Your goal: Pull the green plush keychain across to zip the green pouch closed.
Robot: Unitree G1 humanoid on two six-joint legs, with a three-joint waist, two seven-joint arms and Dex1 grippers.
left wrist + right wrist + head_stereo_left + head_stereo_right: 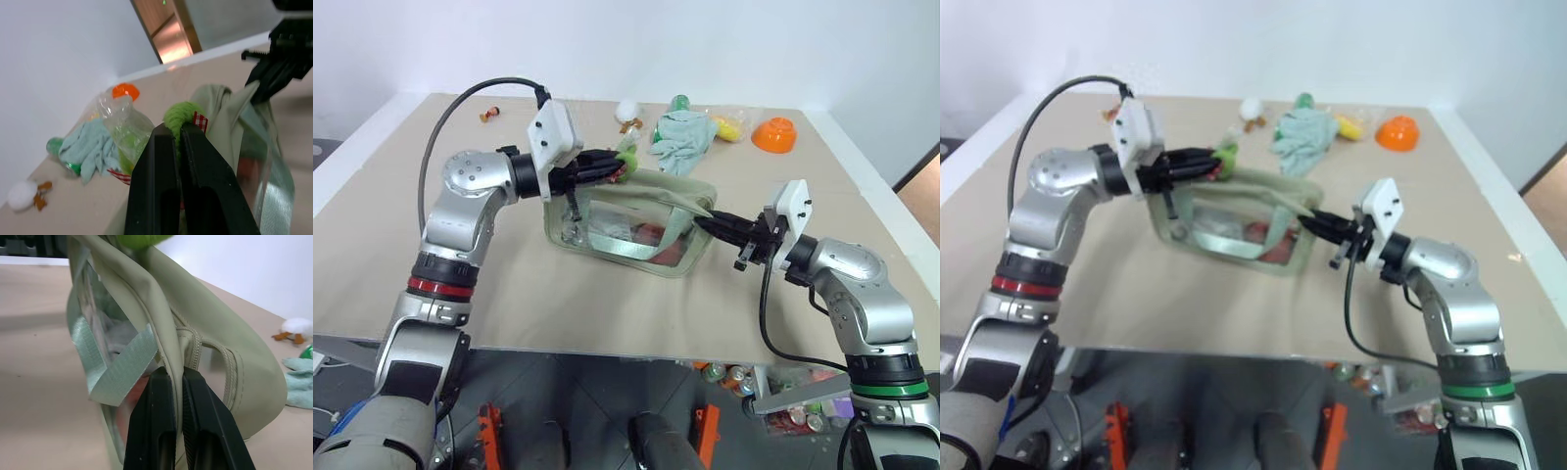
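Note:
The green pouch (pixel 636 230) sits mid-table, a boxy sage bag with clear side windows and webbing handles. At its top left corner my left gripper (pixel 617 166) is shut on the green plush keychain (pixel 628 162). In the left wrist view the lime fuzz of the keychain (pixel 182 115) bulges out past the tips of the left gripper (pixel 172 129). My right gripper (pixel 705 223) is shut on the fabric edge at the pouch's right end. In the right wrist view the right gripper (pixel 171 374) pinches the seam beside the zipper of the pouch (pixel 215 333).
Behind the pouch lie a pale mint cloth (pixel 683 137) over a green bottle (pixel 678 102), a white plush duck (pixel 628 113), a yellow item (pixel 729 125) and an orange bowl (pixel 774 134). A small red object (pixel 490 114) sits far left. The table's front edge (pixel 607 354) is near.

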